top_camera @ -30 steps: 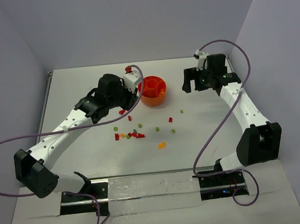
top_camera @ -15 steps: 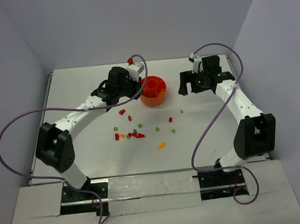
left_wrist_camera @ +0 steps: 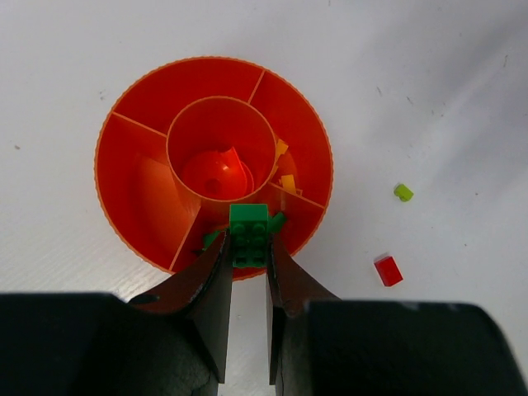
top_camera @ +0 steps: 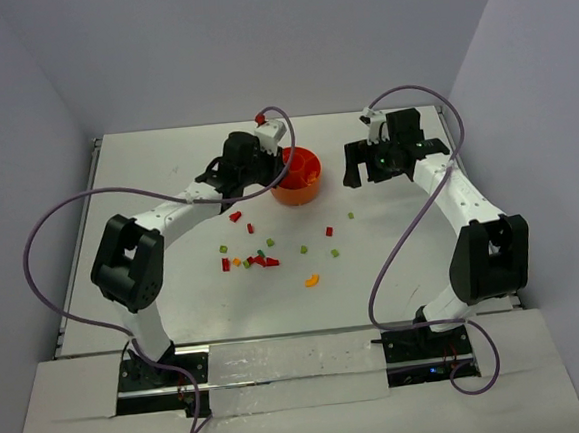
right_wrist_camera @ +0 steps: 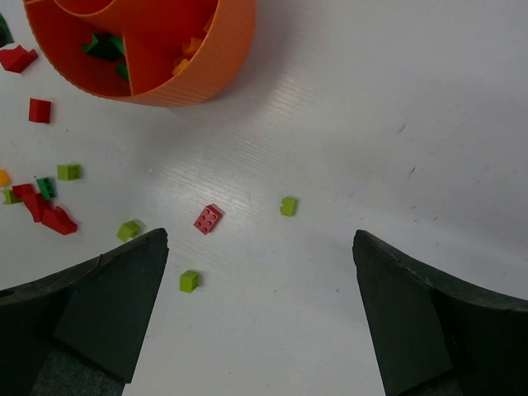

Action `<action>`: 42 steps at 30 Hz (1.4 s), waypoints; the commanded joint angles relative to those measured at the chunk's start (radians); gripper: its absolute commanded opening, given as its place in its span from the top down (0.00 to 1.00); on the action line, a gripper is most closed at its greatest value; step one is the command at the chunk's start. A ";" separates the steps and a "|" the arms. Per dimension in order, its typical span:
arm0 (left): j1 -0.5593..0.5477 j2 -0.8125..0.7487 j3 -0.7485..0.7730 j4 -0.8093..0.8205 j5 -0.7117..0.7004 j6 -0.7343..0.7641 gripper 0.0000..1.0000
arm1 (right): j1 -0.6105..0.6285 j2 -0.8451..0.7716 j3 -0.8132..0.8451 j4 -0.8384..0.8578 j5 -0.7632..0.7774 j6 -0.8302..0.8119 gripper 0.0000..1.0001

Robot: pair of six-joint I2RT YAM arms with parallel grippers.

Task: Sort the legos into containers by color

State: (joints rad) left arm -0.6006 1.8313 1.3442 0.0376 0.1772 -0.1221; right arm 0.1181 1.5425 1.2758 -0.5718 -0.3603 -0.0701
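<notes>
Left hand (left_wrist_camera: 249,243) pinched green brick (left_wrist_camera: 249,227) over bowl (left_wrist_camera: 132,165) | right hand (right_wrist_camera: 260,247) spread | we saw most bricks (top_camera: 258,260) loose on worktop (top_camera: 175,286), few sorted.

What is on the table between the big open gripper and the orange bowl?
In the right wrist view, a red brick and a green brick lie on the table between the right gripper and the bowl.

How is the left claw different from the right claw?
The left gripper pinches a green brick over the orange bowl; the right gripper holds nothing. The left gripper's jaws stand narrow; the right gripper's gape wide, over loose bricks. Both are black.
</notes>
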 commanded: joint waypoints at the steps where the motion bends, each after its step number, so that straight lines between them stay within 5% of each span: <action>1: -0.001 0.026 0.053 0.084 0.015 -0.019 0.94 | 0.008 -0.001 0.000 -0.017 -0.007 -0.035 0.00; 7: -0.001 0.054 0.051 0.097 0.022 -0.028 0.90 | 0.007 -0.004 -0.014 -0.018 -0.011 -0.048 0.00; 17: -0.002 0.065 0.052 0.088 0.018 -0.016 0.67 | 0.034 -0.030 -0.044 -0.038 -0.056 -0.146 0.00; 21: -0.004 0.069 0.060 0.061 0.025 -0.010 0.41 | 0.074 -0.044 -0.065 -0.032 -0.032 -0.173 0.01; 23: -0.005 0.068 0.064 0.042 0.021 -0.011 0.36 | 0.110 -0.059 -0.088 -0.027 -0.013 -0.190 0.02; 29: -0.004 0.019 0.058 0.029 0.024 0.005 0.33 | 0.209 -0.100 -0.164 0.005 0.050 -0.239 0.08; 36: 0.038 -0.115 0.081 -0.092 0.084 -0.029 0.36 | 0.343 -0.125 -0.227 0.025 0.051 -0.292 0.34; 42: 0.226 -0.210 0.098 -0.324 0.442 -0.006 0.37 | 0.477 -0.117 -0.253 -0.007 -0.014 -0.420 0.36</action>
State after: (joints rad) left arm -0.5017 1.7387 1.4075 -0.1446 0.3481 -0.1338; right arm 0.5272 1.4685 1.0416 -0.5838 -0.3295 -0.3823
